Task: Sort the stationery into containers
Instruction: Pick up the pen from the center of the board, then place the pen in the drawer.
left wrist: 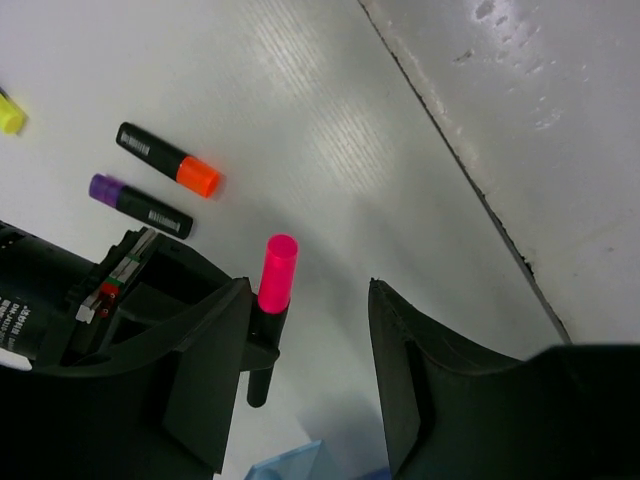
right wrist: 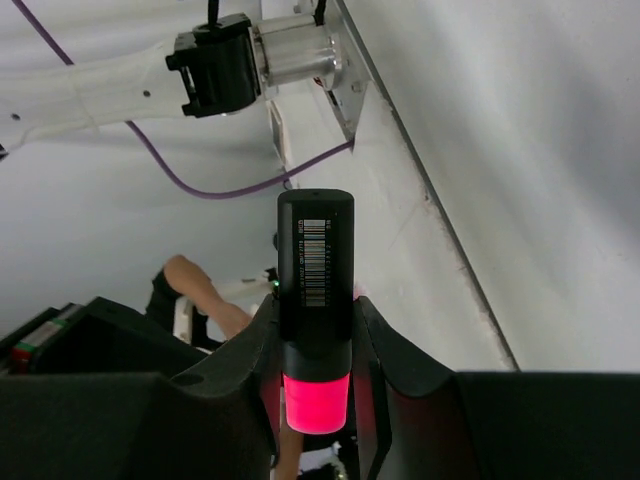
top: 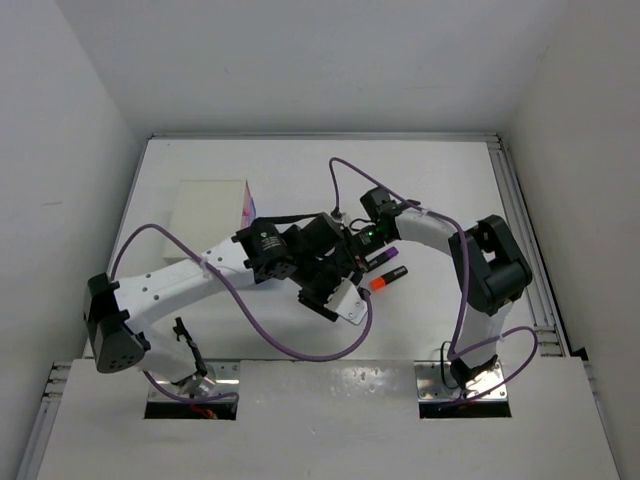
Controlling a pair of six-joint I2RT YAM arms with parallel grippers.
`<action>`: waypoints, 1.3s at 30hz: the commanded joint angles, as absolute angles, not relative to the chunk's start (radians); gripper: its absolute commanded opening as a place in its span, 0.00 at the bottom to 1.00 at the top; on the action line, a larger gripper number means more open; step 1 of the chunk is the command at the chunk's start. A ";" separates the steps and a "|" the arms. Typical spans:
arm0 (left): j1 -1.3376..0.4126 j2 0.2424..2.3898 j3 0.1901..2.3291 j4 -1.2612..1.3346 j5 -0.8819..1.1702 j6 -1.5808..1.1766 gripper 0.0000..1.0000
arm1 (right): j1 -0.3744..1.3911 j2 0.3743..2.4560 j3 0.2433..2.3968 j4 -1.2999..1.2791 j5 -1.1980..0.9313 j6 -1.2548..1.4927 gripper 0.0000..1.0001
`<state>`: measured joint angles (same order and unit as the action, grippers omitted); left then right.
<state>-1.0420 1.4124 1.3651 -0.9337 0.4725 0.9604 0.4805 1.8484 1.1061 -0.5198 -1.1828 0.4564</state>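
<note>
seemingly mid-handover, the right gripper point(right wrist: 315, 318) is clamped on the pink highlighter point(right wrist: 314, 265) (barcoded end sticking out) and holds it between the parted, empty jaws of the left gripper point(left wrist: 308, 292), close to one finger, likely so the left can take it over for sorting.

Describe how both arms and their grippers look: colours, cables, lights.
The left arm and the right arm both have white link shells and black joint housings. A purple cable loops loosely along each. The left gripper and the right gripper have broad matte black fingers that taper towards the tips. A small green light glows at the right wrist.
</note>
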 commanded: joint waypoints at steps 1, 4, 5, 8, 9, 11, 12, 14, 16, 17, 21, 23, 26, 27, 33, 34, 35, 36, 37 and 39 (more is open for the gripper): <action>-1.058 1.430 1.370 -0.885 0.425 0.991 0.57 | 0.486 1.776 1.083 -0.422 -1.230 0.581 0.00; -1.069 1.457 1.367 -0.873 0.373 0.997 0.57 | 0.485 1.760 1.036 -0.341 -1.230 0.698 0.00; -1.074 1.465 1.365 -0.873 0.355 0.996 0.57 | 0.486 1.750 1.017 -0.312 -1.233 0.737 0.00; -1.080 1.485 1.364 -0.861 0.337 0.993 0.55 | 0.485 1.743 1.008 -0.302 -1.235 0.750 0.00; -1.080 1.491 1.364 -0.854 0.330 0.989 0.55 | 0.485 1.741 1.011 -0.304 -1.235 0.750 0.00; -1.080 1.497 1.361 -0.851 0.319 0.989 0.54 | 0.486 1.740 1.012 -0.305 -1.233 0.761 0.00; -1.080 1.500 1.361 -0.853 0.316 0.994 0.54 | 0.486 1.740 1.011 -0.302 -1.233 0.768 0.00; -1.080 1.511 1.361 -0.854 0.308 0.999 0.53 | 0.485 1.738 1.008 -0.293 -1.227 0.781 0.00; -1.080 1.517 1.359 -0.851 0.301 0.999 0.50 | 0.486 1.736 1.009 -0.295 -1.223 0.784 0.00; -1.078 1.519 1.359 -0.854 0.298 0.999 0.47 | 0.486 1.735 1.011 -0.293 -1.223 0.784 0.00; -1.078 1.517 1.338 -0.845 0.278 1.006 0.36 | 0.486 1.735 1.012 -0.293 -1.224 0.792 0.00; -1.075 1.505 1.321 -0.831 0.278 1.005 0.25 | 0.486 1.738 1.012 -0.291 -1.226 0.793 0.00; -1.077 1.486 1.307 -0.808 0.278 0.991 0.10 | 0.483 1.743 1.014 -0.264 -1.230 0.819 0.00; -1.074 1.485 1.308 -0.805 0.278 0.982 0.06 | 0.479 1.746 1.028 -0.250 -1.253 0.828 0.17; -0.956 1.457 1.438 -0.792 0.379 0.784 0.00 | 0.316 1.766 1.207 -0.280 -1.313 0.810 0.58; -0.930 1.448 1.462 -0.784 0.397 0.712 0.00 | 0.287 1.772 1.233 -0.311 -1.299 0.778 0.56; -0.870 1.444 1.482 -0.761 0.412 0.674 0.00 | 0.229 1.775 1.259 -0.365 -1.278 0.731 0.55; -0.839 1.430 1.515 -0.747 0.441 0.637 0.00 | 0.201 1.776 1.317 -0.474 -1.255 0.622 0.55; -0.804 1.424 1.528 -0.735 0.455 0.580 0.00 | 0.160 1.778 1.339 -0.530 -1.206 0.565 0.54; -0.701 1.404 1.548 -0.704 0.497 0.529 0.00 | 0.132 1.776 1.373 -0.654 -1.172 0.435 0.53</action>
<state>-0.7998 1.4883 1.4826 -0.7750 0.4042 0.6861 0.1703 1.7836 1.3228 -0.4416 -1.2201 0.6483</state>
